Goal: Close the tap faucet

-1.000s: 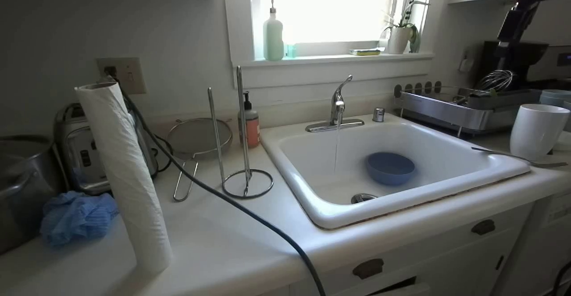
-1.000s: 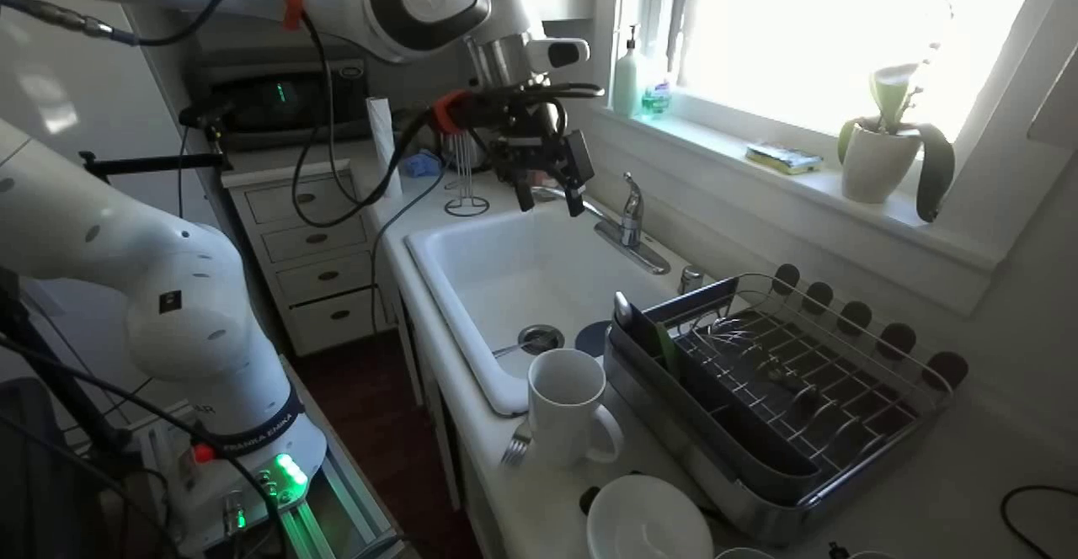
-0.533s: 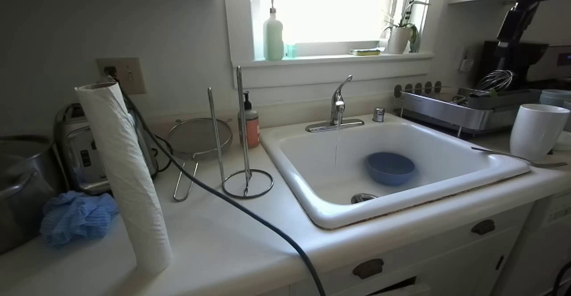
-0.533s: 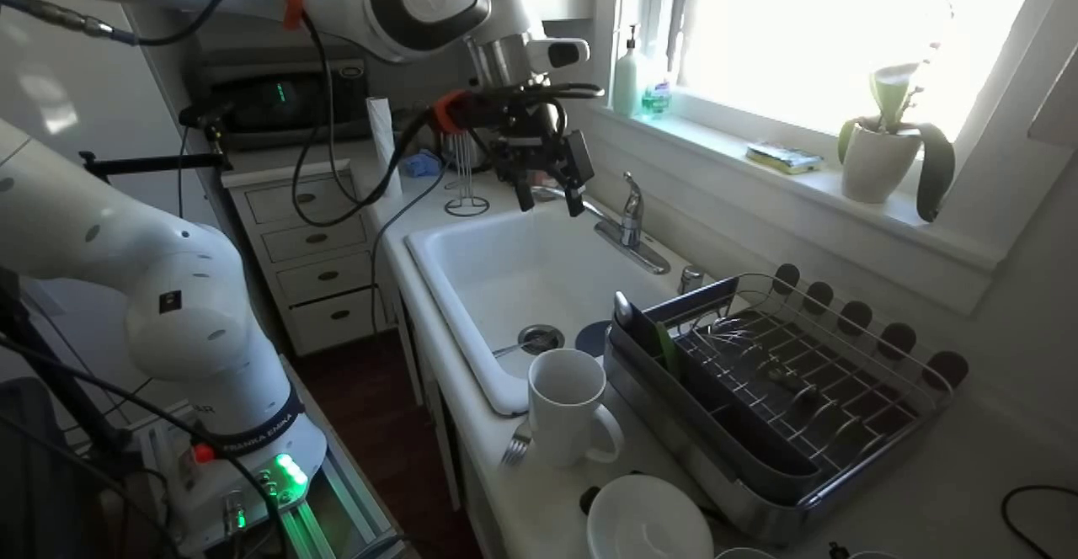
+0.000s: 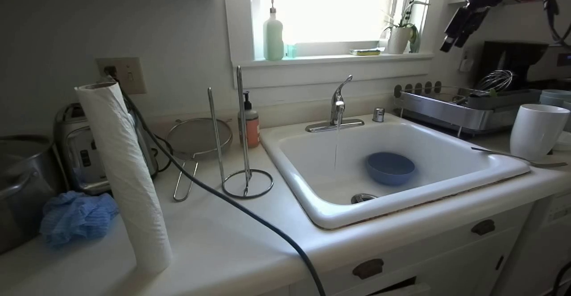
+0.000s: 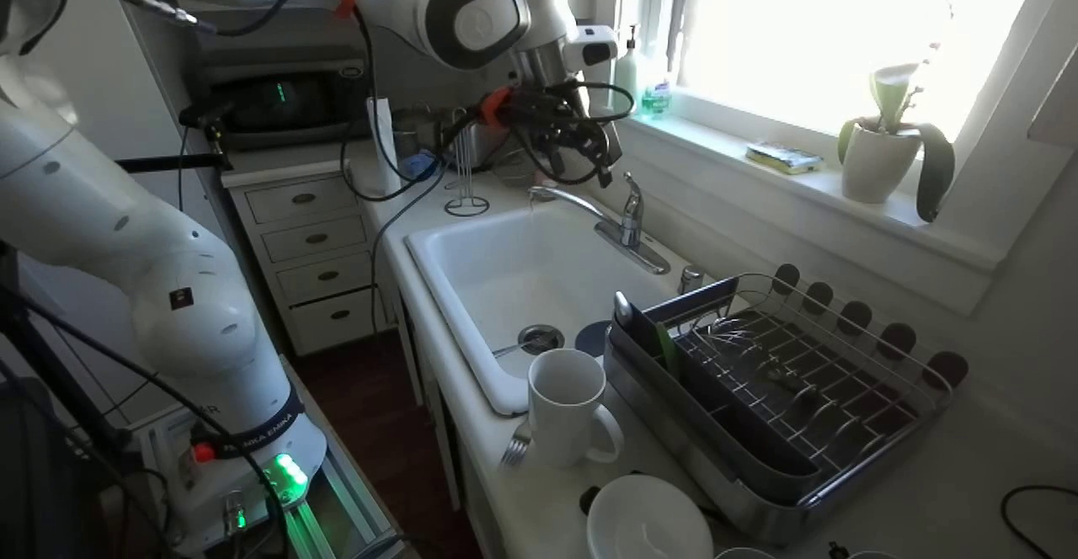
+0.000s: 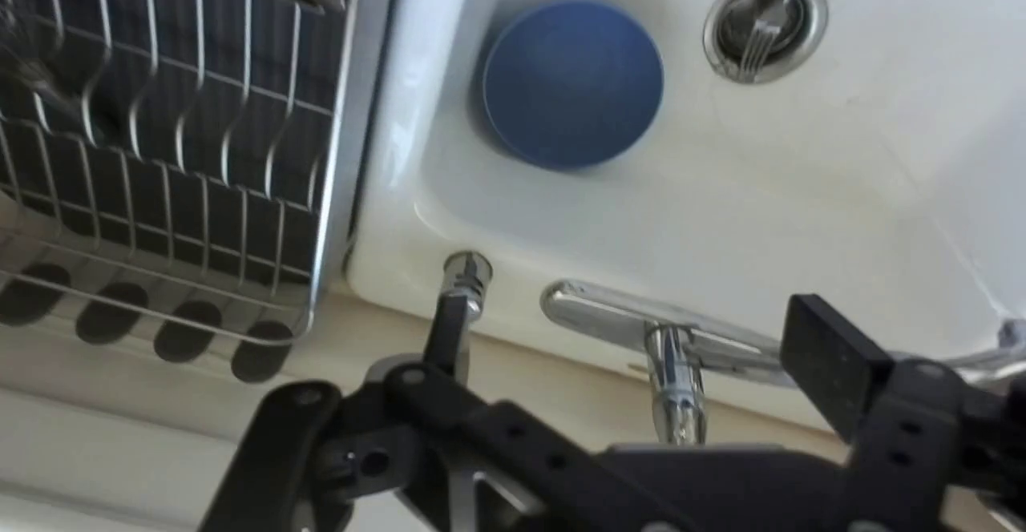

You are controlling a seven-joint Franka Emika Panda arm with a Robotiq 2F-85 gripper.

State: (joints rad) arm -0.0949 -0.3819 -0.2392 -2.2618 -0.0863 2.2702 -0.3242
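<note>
Tap faucet (image 5: 337,104): in an exterior view, chrome, at the far edge of the white sink (image 5: 428,193); lever (image 5: 343,84) curved up and to the right
Water (image 5: 336,151): thin stream, falling from the spout (image 5: 340,108) into the sink
Blue bowl (image 5: 390,169): one, in the sink, right of the stream and apart from it
Counter (image 5: 223,242), left of sink: white paper roll (image 5: 131,180), upright; wire stand (image 5: 244,135); mesh strainer (image 5: 196,140); orange soap bottle (image 5: 253,131)
Gripper (image 5: 454,46): same view, high at right, pointing down and left
Robot arm (image 6: 194,315): in an exterior view, white, based at left, extended rightward; gripper high, just left of the faucet lever as seen here
White mug (image 6: 560,424): near, left of the dish rack (image 6: 674,433); one fork (image 6: 515,444) just beside the mug, a white bowl (image 6: 648,525) nearer
Gripper, wrist view: two black fingers (image 7: 838,356) spread well apart, faucet body showing between them; spout partly hidden behind the finger at right
Drain (image 7: 816,23): wrist view, second fork (image 7: 768,29) lying over it, blue bowl to its left
</note>
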